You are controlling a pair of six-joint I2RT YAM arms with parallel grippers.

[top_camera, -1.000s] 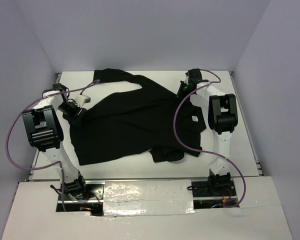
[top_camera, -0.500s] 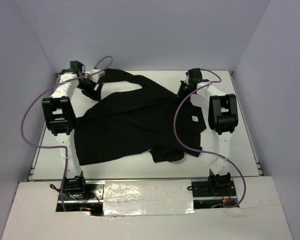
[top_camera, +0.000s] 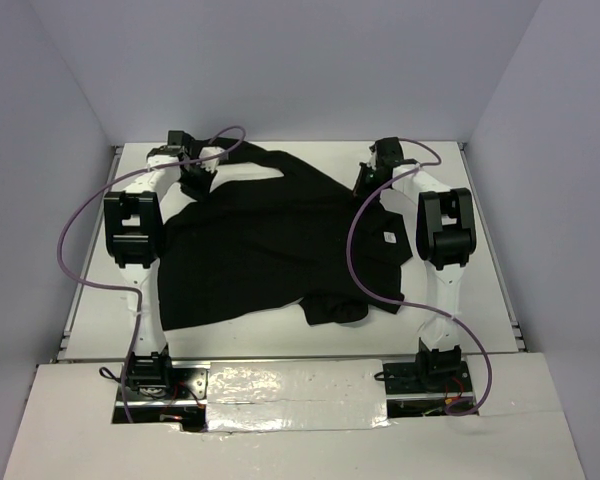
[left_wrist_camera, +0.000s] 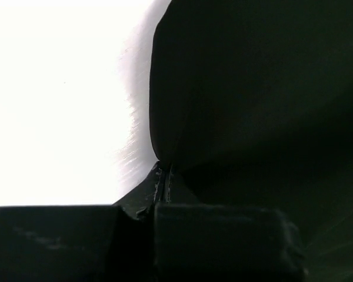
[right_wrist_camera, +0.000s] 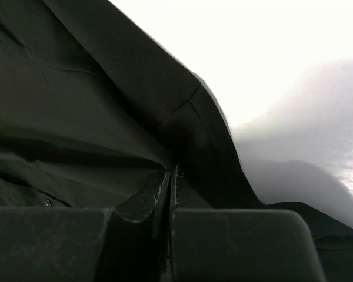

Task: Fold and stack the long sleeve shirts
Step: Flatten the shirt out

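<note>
Item 1, garment. One plain black soft-fabric long-sleeved shirt (top_camera: pixel 270 250) lies spread over the middle of the flat white table (top_camera: pixel 480 290), reaching from the left arm's side to the right arm's side. It is not folded flat. One sleeve (top_camera: pixel 242 152) trails along the far edge toward the left. A bunched fold of fabric (top_camera: pixel 335 308) sits at the near edge, right of centre. A small white tag (top_camera: pixel 388 237) shows on the cloth's right part, close beside the right arm. No other cloth is in view.

Item 2, left gripper (top_camera: pixel 195 183). It is down at the far left part of the shirt, at the corner of the body. In the left wrist view the two fingers are pressed together, and an edge of the black fabric is drawn to a point between their tips. Finding: clenched on the shirt. Bare table lies to the left of the pinched edge.

Item 3, right gripper (top_camera: pixel 364 184). It is down at the far right part of the shirt, well apart from the left gripper. In the right wrist view the fingers are closed tight, and folds of cloth run into the tips. Finding: clenched on the shirt. Bare table lies beyond the cloth's edge to the right.

Item 4, rig. Purple cables (top_camera: pixel 80 240) loop from each arm. The right arm's cable hangs over the cloth.
</note>
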